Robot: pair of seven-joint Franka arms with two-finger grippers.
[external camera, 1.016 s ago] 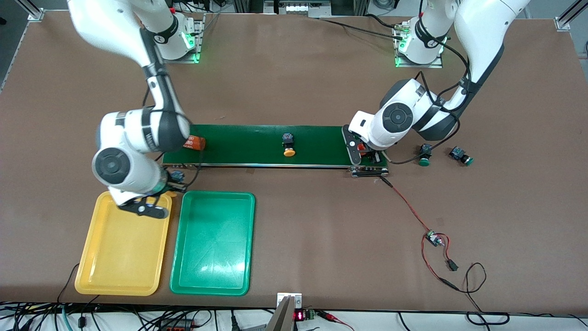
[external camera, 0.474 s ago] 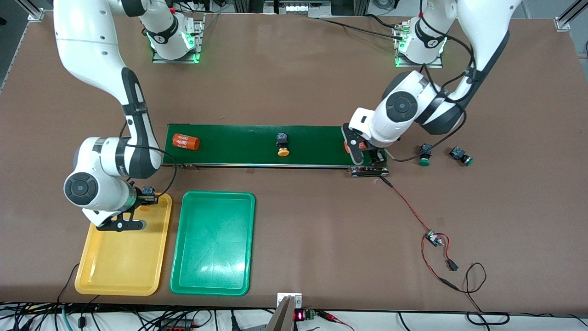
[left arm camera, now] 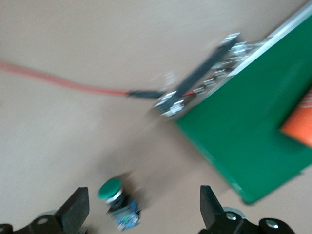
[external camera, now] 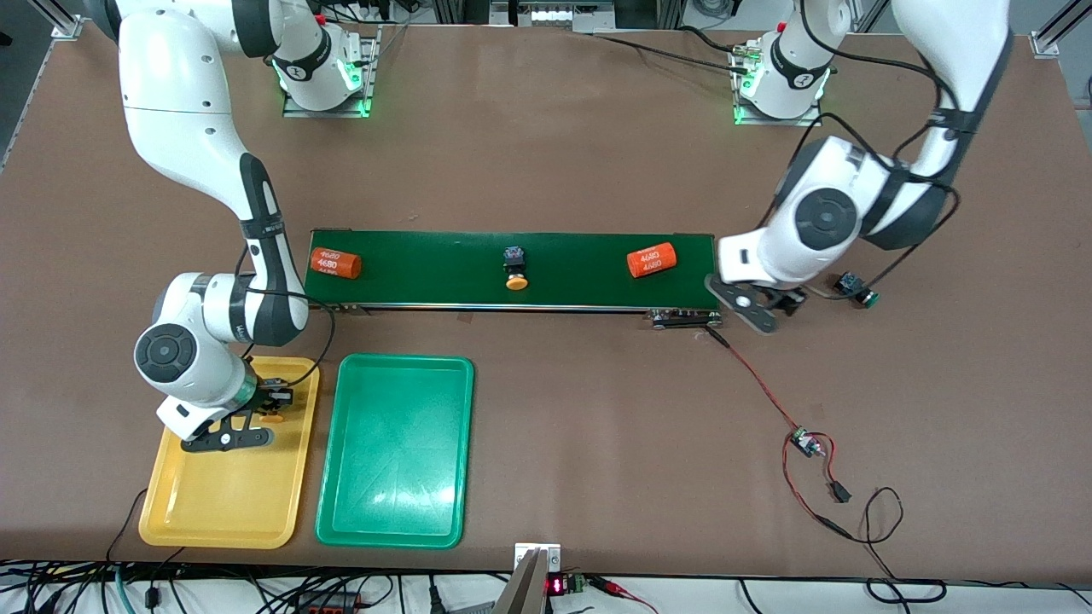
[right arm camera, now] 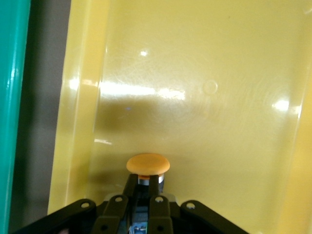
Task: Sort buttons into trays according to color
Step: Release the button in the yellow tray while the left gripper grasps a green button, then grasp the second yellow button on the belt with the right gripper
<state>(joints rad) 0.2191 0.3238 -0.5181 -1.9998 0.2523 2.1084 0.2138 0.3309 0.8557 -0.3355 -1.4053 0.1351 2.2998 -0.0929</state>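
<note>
Sorting has barely begun: no button lies loose in either tray. The right pincer (external camera: 271, 399), clenched on a yellow button (right arm camera: 147, 165), holds it low over the yellow tray (external camera: 213, 503), at the tray's end toward the belt; whether the button touches the tray floor cannot be told. The green tray (external camera: 397, 503) beside it, near the bench's front edge, holds nothing.

A second yellow button (external camera: 514, 269) sits at the middle of the green belt (external camera: 580, 281), between two orange cylinders, one (external camera: 334, 263) at the belt's right-arm end, the other (external camera: 651, 259) toward its left-arm end.

Both green buttons wait on the bare bench off the belt's left-arm end. The left pincer (left arm camera: 141, 207) hangs released over one green button (left arm camera: 117, 196), its fingers standing wide on either side; the other green button (external camera: 856, 289) lies just beside, toward the bench's left-arm edge.

Each button has a round domed cap on a dark body with blue at the base. By the look of it, three remain to sort once this one is dropped.
</note>
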